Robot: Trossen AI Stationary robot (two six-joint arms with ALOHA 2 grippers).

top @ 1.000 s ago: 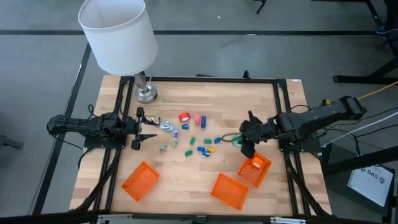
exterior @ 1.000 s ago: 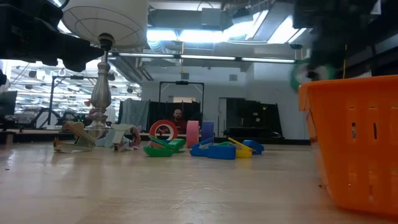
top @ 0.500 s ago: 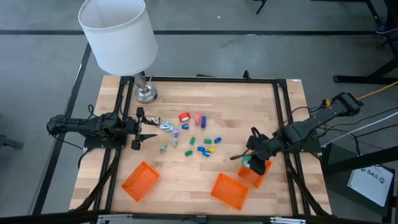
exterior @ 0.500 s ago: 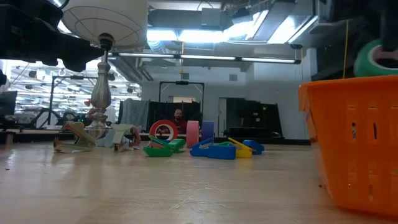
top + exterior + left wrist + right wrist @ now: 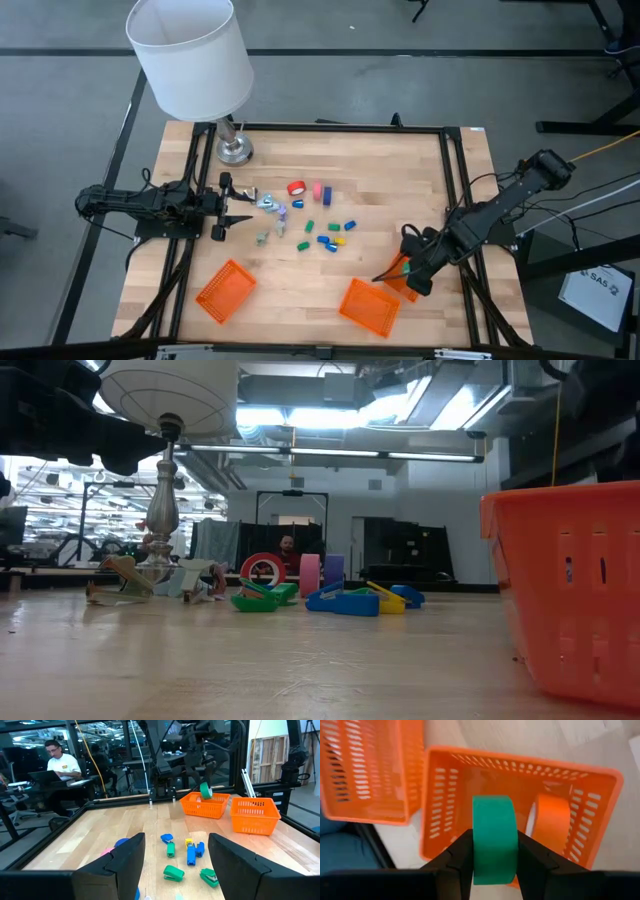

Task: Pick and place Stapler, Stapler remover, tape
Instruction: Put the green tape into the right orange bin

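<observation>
Orange basket [image 5: 565, 585] sitting close at right; red tape roll [image 5: 263, 570], pink roll [image 5: 311, 574], lamp base [image 5: 161, 520] standing far back.

Green tape roll [image 5: 493, 839] between dark fingers [image 5: 454, 859], over an orange slotted basket [image 5: 445, 805] — orange roll [image 5: 552, 822] inside. Table [image 5: 400, 170] pale wood; lampshade [image 5: 188, 52] white.

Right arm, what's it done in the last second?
The right gripper, jaws shut on the green tape roll, carried it from the table's middle down over the orange basket holding an orange roll. The left gripper and the loose items stayed put.
</observation>
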